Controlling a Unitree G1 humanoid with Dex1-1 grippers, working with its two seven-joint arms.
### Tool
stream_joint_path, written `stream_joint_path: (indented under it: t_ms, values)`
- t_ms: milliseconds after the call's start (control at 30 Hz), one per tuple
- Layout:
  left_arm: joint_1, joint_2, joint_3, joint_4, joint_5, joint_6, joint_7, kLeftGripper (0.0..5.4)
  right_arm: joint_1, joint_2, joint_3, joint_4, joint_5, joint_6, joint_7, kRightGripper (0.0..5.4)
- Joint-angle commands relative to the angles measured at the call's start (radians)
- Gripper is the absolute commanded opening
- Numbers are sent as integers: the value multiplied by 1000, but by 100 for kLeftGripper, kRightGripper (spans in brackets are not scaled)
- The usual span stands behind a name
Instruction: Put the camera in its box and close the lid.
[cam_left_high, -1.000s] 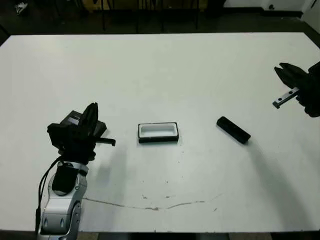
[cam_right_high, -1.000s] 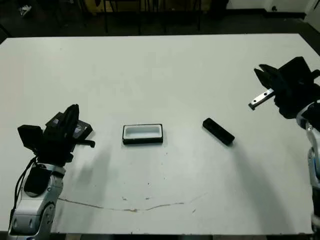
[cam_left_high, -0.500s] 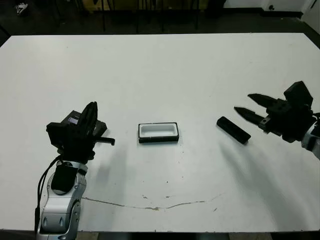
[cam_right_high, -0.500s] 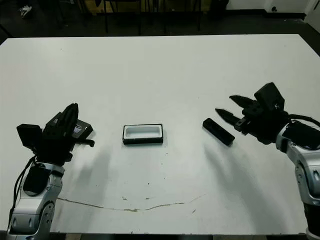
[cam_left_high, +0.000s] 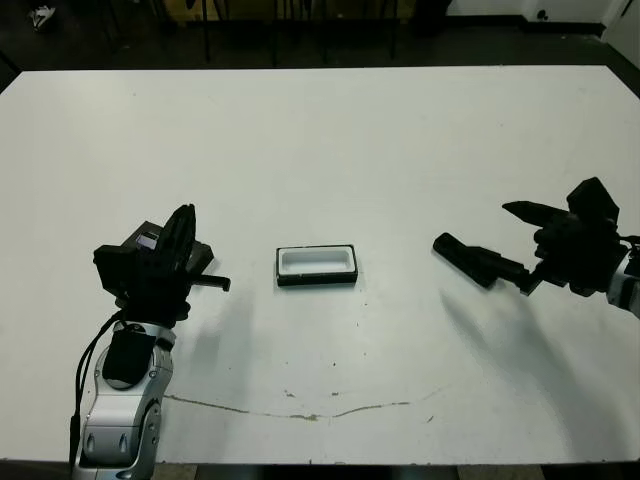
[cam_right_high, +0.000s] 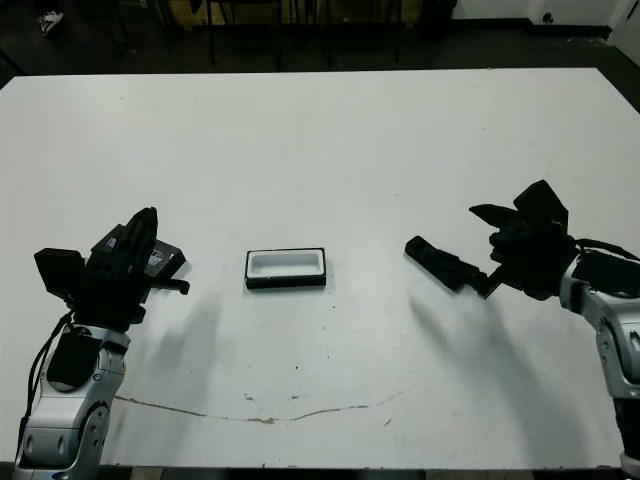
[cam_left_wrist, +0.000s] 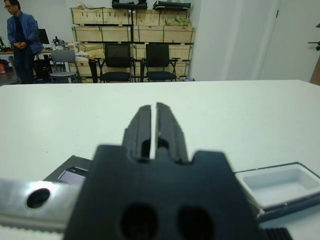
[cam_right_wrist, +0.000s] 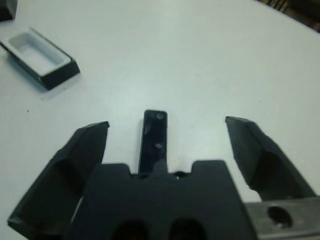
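Observation:
The camera (cam_left_high: 462, 256) is a slim black bar lying aslant on the white table, right of centre. My right gripper (cam_left_high: 492, 236) is open and low over it, one finger above the camera's right end and the other farther back; in the right wrist view the camera (cam_right_wrist: 154, 139) lies between the spread fingers (cam_right_wrist: 87, 147). The box (cam_left_high: 317, 265), a black tray with white lining, sits empty at mid-table. The lid (cam_right_high: 162, 258) lies flat at the left, partly hidden behind my left gripper (cam_left_high: 184, 224), which is shut and holds nothing.
A thin brown mark (cam_left_high: 300, 412) runs across the table near its front edge. Beyond the far edge stand chairs (cam_left_wrist: 117, 62), stacked crates and a person (cam_left_wrist: 17, 35) at a distance.
My right arm came down from high at the right and swung in toward the camera; its fingers now straddle the camera's right end. The left arm, box and lid have not moved.

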Motion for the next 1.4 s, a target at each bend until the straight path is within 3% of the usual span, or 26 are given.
stream_joint_path:
  t_ms: [33, 500, 633, 733, 933, 1033, 1133, 1267, 1400]
  values:
    - [13, 3, 1, 6, 5, 18, 4, 0, -5, -18, 25, 30, -16, -9, 20, 539]
    - [16, 3, 7, 5, -14, 19, -6, 0, 50, -45, 109, 9, -65, 36, 32, 539]
    - [16, 6, 7, 6, -14, 18, -7, 0, 62, -31, 117, 37, -84, 48, 6, 539]
    - [18, 6, 7, 5, -13, 19, -6, 0, 81, -12, 120, 77, -113, -11, -28, 539]
    - [19, 8, 5, -3, -5, 33, -1, 0, 107, 13, 127, 112, -131, -28, -87, 539]
    - [19, 7, 4, 3, -7, 23, -5, 0, 116, 30, 127, 117, -129, -18, -116, 539]
    - [19, 6, 3, 4, -5, 22, -4, 0, 122, 66, 113, 104, -111, 38, -167, 539]
    - [21, 6, 0, -2, 4, 25, 3, 0, 140, 120, 103, 61, -118, 59, -253, 491]
    - [19, 6, 1, 1, 8, 24, 3, 0, 121, 115, 131, 29, -109, 51, -225, 418]
